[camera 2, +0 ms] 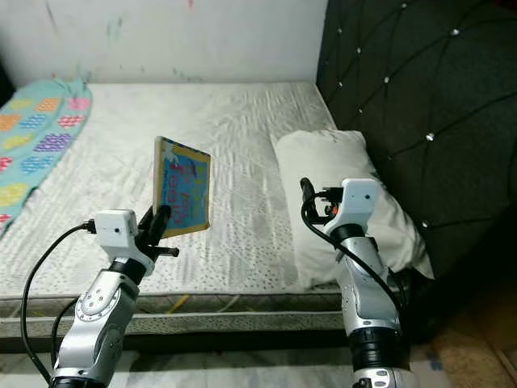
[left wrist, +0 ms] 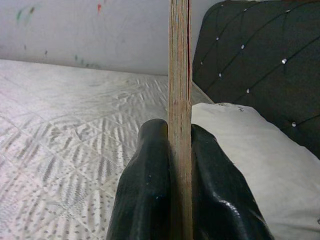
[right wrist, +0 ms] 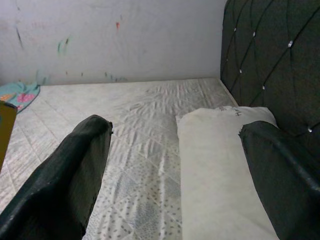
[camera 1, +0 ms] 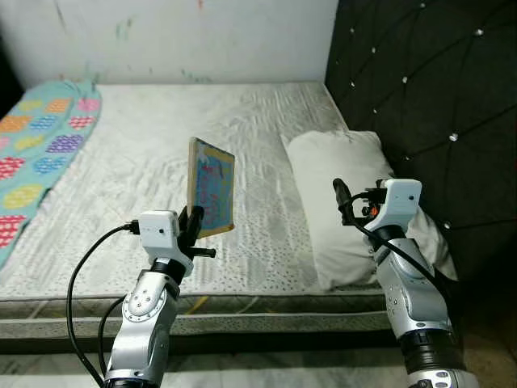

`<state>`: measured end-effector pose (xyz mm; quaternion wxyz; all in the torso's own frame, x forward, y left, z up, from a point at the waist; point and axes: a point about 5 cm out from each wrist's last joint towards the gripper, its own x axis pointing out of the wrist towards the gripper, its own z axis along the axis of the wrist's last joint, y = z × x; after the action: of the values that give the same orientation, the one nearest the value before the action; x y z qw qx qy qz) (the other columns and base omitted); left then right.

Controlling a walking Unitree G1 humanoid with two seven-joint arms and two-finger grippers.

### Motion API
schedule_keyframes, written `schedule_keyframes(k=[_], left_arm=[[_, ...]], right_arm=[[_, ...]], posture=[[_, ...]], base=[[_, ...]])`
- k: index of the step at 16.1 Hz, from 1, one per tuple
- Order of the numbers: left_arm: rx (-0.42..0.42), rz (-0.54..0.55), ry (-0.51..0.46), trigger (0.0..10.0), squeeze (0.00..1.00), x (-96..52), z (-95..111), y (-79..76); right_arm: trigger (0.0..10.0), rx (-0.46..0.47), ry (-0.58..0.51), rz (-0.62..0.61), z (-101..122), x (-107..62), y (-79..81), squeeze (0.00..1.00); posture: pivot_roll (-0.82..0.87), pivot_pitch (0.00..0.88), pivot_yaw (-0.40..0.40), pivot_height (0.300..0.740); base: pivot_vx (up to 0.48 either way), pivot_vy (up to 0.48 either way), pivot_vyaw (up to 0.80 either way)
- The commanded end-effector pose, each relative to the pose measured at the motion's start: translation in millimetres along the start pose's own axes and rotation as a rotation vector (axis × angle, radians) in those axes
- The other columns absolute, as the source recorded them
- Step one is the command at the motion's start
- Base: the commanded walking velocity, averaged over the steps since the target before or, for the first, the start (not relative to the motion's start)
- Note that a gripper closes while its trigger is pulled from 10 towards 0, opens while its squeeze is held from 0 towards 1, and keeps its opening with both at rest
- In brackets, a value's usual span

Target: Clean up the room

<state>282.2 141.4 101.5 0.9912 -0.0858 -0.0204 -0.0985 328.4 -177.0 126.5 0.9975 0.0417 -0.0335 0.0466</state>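
Two claws hover above the bed's near edge: the left claw [camera 1: 194, 220] clamps an upright thin blue picture book [camera 1: 212, 186], the right claw [right wrist: 175, 165] gapes near the white pillow [camera 1: 343, 194] on the grey quilted mattress [camera 1: 161, 153].

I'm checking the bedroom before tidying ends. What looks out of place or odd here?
The blanket lies bunched along the mattress's left side, and the wall bears paint smudges. The left gripper holds a book upright above the bed; the pillow sits normally.

Pillow [camera 1: 339, 202] on mattress [camera 1: 153, 162], right, against headboard [camera 1: 428, 89]; blanket [camera 1: 40, 145] left
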Motion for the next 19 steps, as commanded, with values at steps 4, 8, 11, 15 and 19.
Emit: schedule_keyframes(k=[4, 8, 11, 15, 19], left_arm=[[0.010, -0.031, -0.084, 10.0, 0.00, 2.7, 15.6, -3.1], [0.012, -0.031, -0.082, 10.0, 0.00, 2.1, 15.5, -2.7], [0.015, -0.030, -0.078, 10.0, 0.00, 1.5, 15.0, -2.0], [0.016, 0.011, -0.056, 10.0, 0.00, 2.4, 12.5, 0.7], [0.020, 0.028, -0.044, 10.0, 0.00, 3.2, 11.7, 1.9]], right_arm=[[10.0, 0.001, -0.014, 0.009, 4.6, 3.2, 1.0, 0.00], [10.0, 0.000, -0.013, 0.011, 4.9, 3.5, 1.5, 0.00], [10.0, 0.003, -0.011, 0.008, 3.9, 2.8, 1.5, 0.00], [10.0, 0.005, -0.010, 0.006, 3.2, 2.7, 1.1, 0.00], [10.0, 0.012, -0.011, 0.004, 2.7, 2.5, 0.6, 0.00]], posture=[[-0.05, 0.000, 0.027, 0.740], [-0.05, 0.000, 0.026, 0.740], [-0.05, 0.000, 0.028, 0.740], [-0.05, 0.000, 0.030, 0.740], [-0.05, 0.000, 0.030, 0.740]], base=[[0.328, 0.000, 0.00], [0.341, 0.000, 0.00], [0.311, 0.000, 0.00], [0.139, 0.000, 0.00], [0.000, 0.000, 0.00]])
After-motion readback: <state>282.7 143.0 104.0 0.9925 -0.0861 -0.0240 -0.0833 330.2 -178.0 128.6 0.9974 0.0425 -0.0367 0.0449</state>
